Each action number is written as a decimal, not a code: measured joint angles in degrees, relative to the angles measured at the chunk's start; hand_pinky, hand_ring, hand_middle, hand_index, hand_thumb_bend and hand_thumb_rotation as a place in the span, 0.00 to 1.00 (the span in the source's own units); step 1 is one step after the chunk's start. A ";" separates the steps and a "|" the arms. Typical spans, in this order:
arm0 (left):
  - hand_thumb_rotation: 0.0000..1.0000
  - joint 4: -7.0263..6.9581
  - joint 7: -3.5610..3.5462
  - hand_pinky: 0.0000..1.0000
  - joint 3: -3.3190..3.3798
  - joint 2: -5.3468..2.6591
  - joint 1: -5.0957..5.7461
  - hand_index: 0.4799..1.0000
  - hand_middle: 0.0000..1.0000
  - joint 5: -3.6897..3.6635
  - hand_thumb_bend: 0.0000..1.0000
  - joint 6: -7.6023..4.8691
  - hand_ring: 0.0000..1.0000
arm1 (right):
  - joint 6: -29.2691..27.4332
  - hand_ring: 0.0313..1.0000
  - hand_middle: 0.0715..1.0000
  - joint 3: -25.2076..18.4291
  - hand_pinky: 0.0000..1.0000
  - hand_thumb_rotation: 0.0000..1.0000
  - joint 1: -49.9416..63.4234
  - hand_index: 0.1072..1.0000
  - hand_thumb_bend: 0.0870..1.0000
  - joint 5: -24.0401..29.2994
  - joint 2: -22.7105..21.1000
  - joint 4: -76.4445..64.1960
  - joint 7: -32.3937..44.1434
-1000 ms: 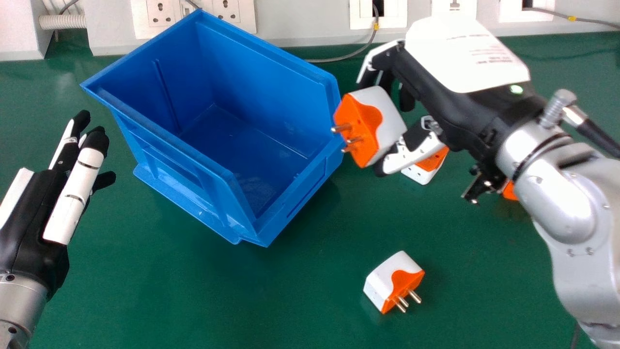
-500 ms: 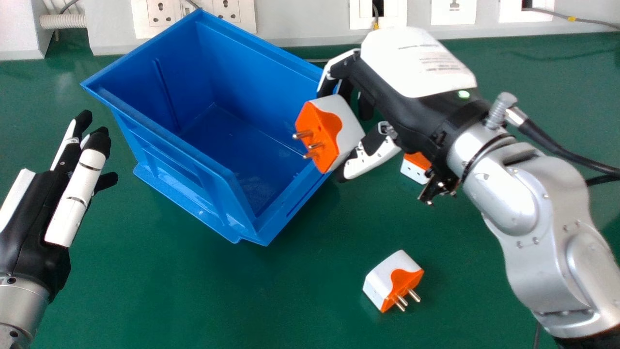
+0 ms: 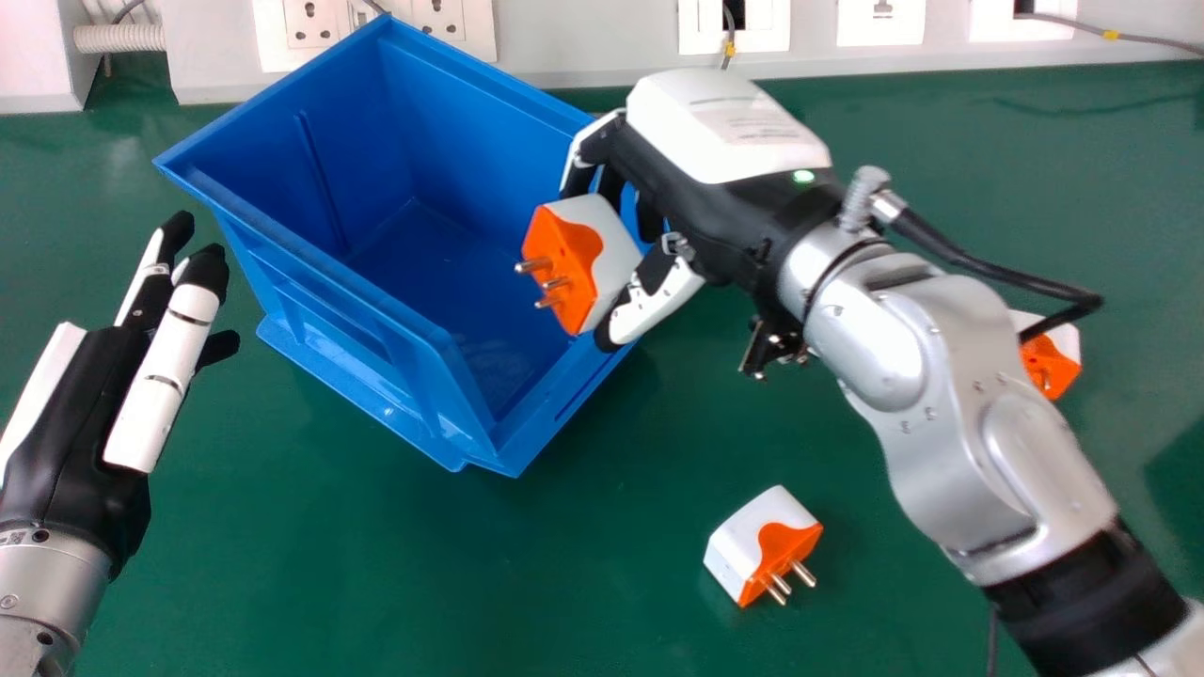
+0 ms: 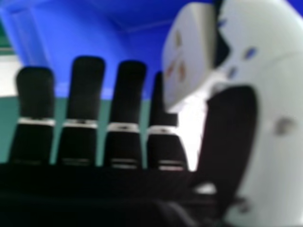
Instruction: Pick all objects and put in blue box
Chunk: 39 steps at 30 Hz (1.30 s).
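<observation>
1. Green bench (image 3: 423,592) spreads under everything, with a pale wall (image 3: 583,47) along its far edge.
2. Nearest, right of the middle, the near adapter (image 3: 752,545), white and orange, lies on the bench, its 3 metal pins pointing right and nearward.
3. On the left, the left hand (image 3: 71,470) has its fingers (image 3: 158,385) straight, with nothing in them, beside the box's left side.
4. Well to the right, the right adapter (image 3: 1048,365) sits partly hidden behind the silver arm (image 3: 941,376) and its black cable (image 3: 1016,275).
5. Left of the middle, the blue box (image 3: 348,282) stands at an angle on the bench.
6. At the box's right side, the right hand (image 3: 701,202) has its fingers clamped on the held adapter (image 3: 602,244), against the thumb; in the head view this adapter overlaps the box's opening, its 3 pins facing left.
7. Farthest, white socket panels (image 3: 466,26) line the wall, behind the box and to its right.
</observation>
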 measured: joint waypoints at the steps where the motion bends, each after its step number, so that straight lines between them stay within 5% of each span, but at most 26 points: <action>1: 1.00 0.04 0.01 0.90 -0.06 0.00 -0.01 1.00 0.97 0.02 0.48 -0.01 0.96 | -0.20 0.41 0.51 0.43 0.31 0.00 -0.84 0.45 0.44 -0.10 0.35 1.62 -1.00; 10: 1.00 0.13 0.33 0.90 -0.74 0.00 -0.19 1.00 0.97 0.19 0.47 -0.08 0.96 | -2.02 0.42 0.51 4.69 0.32 0.00 -9.22 0.43 0.44 -2.22 4.04 18.85 -9.47; 16: 1.00 -0.45 0.79 0.91 -1.41 -0.03 0.05 1.00 0.97 1.14 0.47 -0.07 0.97 | -3.73 0.43 0.51 7.00 0.33 0.00 -13.89 0.41 0.44 -2.61 6.46 28.93 -15.70; 21: 1.00 -1.41 0.95 0.91 -1.76 -0.14 0.30 1.00 0.97 1.23 0.45 -0.05 0.97 | -4.79 0.43 0.51 7.61 0.34 0.00 -17.98 0.41 0.44 -1.73 9.03 37.05 -18.40; 30: 1.00 -0.63 1.47 0.91 -2.89 -0.62 0.36 1.00 0.98 2.28 0.44 -0.95 0.97 | -6.36 0.43 0.49 7.99 0.35 0.00 -19.88 0.40 0.45 -1.06 13.21 47.13 -26.61; 33: 1.00 -0.54 2.13 0.91 -3.32 -0.92 0.36 1.00 0.98 2.57 0.43 -1.18 0.97 | -7.45 0.44 0.50 7.99 0.35 0.00 -20.31 0.40 0.45 -0.17 14.14 50.38 -28.62; 39: 1.00 -2.06 3.74 0.91 -4.55 -2.31 0.80 1.00 0.97 4.40 0.44 -1.05 0.96 | -8.87 0.44 0.50 8.17 0.35 0.00 -21.05 0.39 0.45 0.48 15.16 54.86 -30.48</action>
